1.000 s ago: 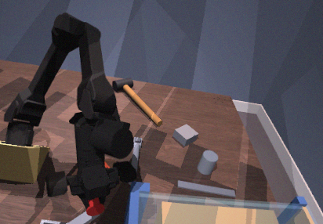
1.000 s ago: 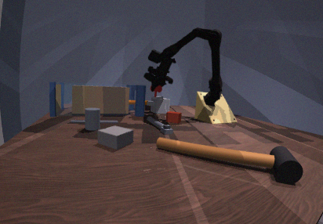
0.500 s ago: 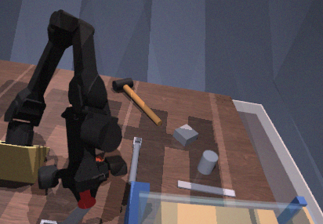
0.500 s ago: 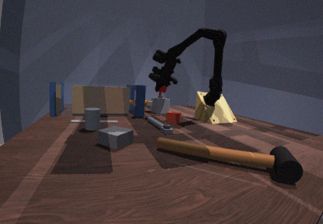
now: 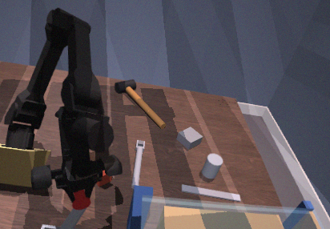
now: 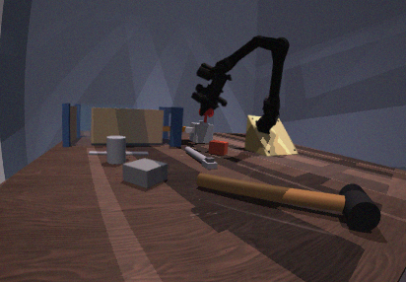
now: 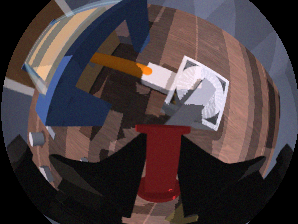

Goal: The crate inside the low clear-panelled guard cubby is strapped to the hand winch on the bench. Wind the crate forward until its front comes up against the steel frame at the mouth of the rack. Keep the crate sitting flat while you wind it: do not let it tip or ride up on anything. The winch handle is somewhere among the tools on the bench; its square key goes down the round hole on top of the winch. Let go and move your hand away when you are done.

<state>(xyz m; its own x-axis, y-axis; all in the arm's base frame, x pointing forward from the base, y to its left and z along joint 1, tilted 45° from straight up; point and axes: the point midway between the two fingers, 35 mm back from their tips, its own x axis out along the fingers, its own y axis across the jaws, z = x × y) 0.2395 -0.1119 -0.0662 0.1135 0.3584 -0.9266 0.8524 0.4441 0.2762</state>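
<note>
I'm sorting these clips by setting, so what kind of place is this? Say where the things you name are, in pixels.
Probably a workshop bench: a wooden bench top (image 5: 219,116) (image 6: 52,237) carries a black-headed mallet (image 5: 144,106) (image 6: 274,192), a grey metal block (image 5: 190,138) (image 6: 145,174) and a winch (image 6: 202,133) (image 7: 223,100).

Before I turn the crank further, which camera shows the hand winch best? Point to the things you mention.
The wrist view: it looks down on the white square-framed hand winch (image 5: 48,226) (image 6: 202,133) (image 7: 223,102), showing its round top, partly covered by the grey crank arm. The exterior view gives only its distant side; the top view, just a cut-off edge.
</note>
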